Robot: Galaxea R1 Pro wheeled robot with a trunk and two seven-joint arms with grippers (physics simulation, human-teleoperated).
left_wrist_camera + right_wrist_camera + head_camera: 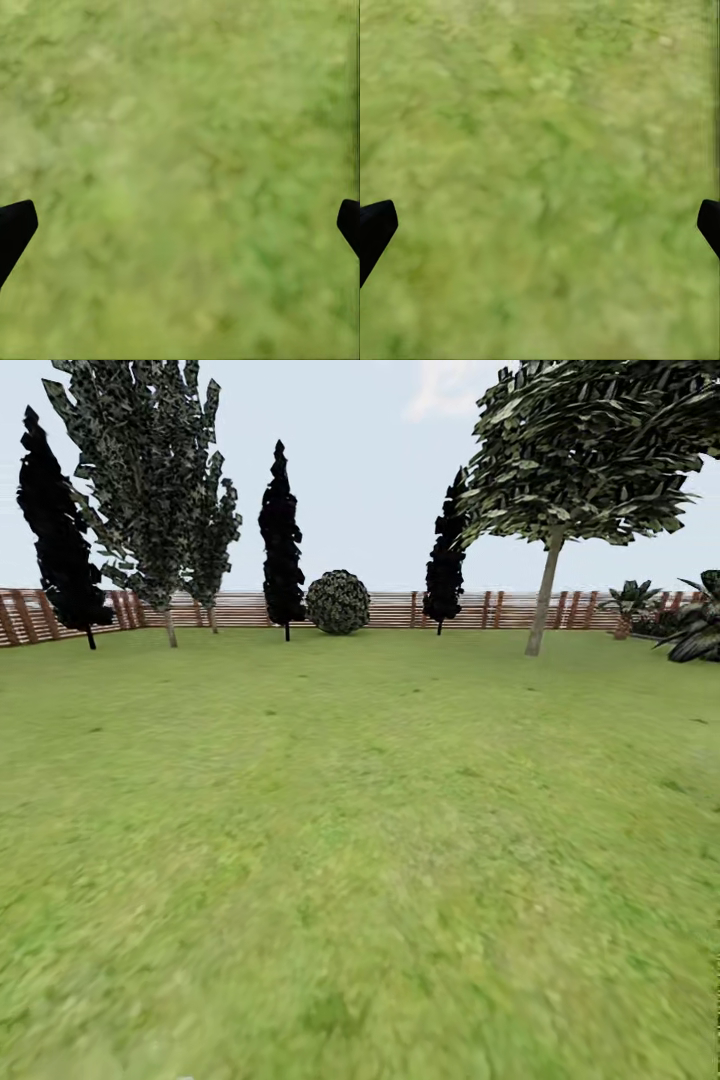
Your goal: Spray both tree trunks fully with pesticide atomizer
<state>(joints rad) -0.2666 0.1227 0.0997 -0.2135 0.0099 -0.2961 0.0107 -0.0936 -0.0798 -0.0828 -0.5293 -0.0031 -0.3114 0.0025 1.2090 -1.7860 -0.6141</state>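
Note:
The pesticide atomizer is out of view. Across the grass floor (360, 840), two trees stand by the fence. One has a pale leaning trunk (546, 595) at the right, the other a short pale trunk (170, 628) at the left. My left gripper (180, 229) hangs open over bare grass, its black fingertips (15, 225) wide apart with nothing between them. My right gripper (540, 229) is open the same way over grass, with one fingertip (375, 225) at the frame's edge.
A brown slat fence (390, 610) closes the far side. Black-leaved thin trees (281, 540) and a round bush (338, 602) stand before it, with spiky plants (690, 625) at the far right. Open lawn lies between me and the trees.

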